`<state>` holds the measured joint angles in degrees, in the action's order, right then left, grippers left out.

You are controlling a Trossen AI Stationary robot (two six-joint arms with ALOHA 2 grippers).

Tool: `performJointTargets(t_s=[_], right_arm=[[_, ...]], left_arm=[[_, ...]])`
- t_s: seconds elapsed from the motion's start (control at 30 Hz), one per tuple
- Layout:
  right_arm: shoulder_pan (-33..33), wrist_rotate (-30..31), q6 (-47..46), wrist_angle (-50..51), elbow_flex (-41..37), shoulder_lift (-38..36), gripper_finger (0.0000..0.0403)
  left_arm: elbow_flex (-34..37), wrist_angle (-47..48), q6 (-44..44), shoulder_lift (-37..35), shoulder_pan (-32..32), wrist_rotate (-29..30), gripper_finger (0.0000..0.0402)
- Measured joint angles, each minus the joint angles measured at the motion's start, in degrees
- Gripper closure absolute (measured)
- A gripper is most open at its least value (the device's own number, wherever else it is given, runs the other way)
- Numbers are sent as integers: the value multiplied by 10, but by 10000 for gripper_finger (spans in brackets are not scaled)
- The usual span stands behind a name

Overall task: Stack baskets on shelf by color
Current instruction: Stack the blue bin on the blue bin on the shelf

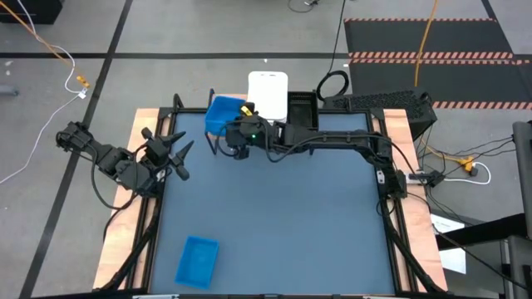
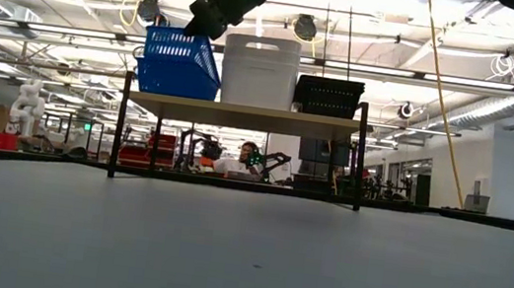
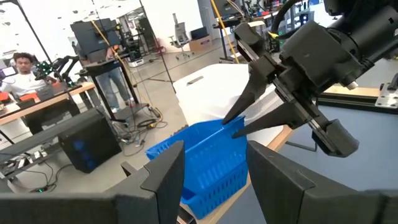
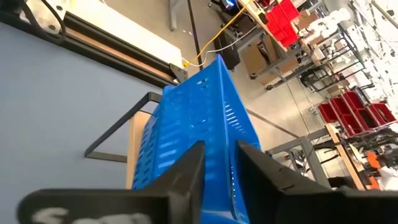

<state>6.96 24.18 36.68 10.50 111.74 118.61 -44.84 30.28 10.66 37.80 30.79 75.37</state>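
A bright blue basket (image 2: 178, 62) stands at the left end of the light-wood shelf (image 2: 241, 110). White baskets (image 2: 260, 70) are in the middle and a black slotted one (image 2: 328, 96) is on the right. In the high view these are the blue basket (image 1: 223, 112), the white (image 1: 268, 93) and the black (image 1: 301, 108). My right gripper (image 1: 235, 126) reaches over from the right and is shut on that blue basket. A second blue basket (image 1: 197, 259) lies flat on the table near its front left. My left gripper (image 1: 179, 155) hovers open by the table's left edge. My right gripper (image 4: 221, 168) pinches the upper rim (image 3: 214, 127) of the blue basket's wall, near the corner beside the white baskets. One finger (image 4: 186, 171) is on each side of the wall. The fingers slant down onto it from above (image 2: 206, 20). The basket is tipped toward the table, not flat on the shelf.
The wide dark-blue tabletop (image 1: 283, 216) stretches between the shelf at the far edge and the blue basket at the front. The right arm (image 1: 332, 143) lies across the far part of the table. A person (image 2: 239, 165) sits in the room beyond.
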Motion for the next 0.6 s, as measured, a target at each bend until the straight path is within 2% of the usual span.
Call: performJointTargets(t_s=[0.2,0.3,0.37,0.6], right_arm=[[-7,6,3,-3,0,0,271],[-13,56,20,-19,0,0,258],[-15,74,29,-20,0,0,257],[-13,73,17,12,-9,0,278]], left_arm=[[0,0,0,0,0,0,227],[0,0,0,1,0,0,227],[0,0,0,1,0,0,227],[0,0,2,1,0,0,227]])
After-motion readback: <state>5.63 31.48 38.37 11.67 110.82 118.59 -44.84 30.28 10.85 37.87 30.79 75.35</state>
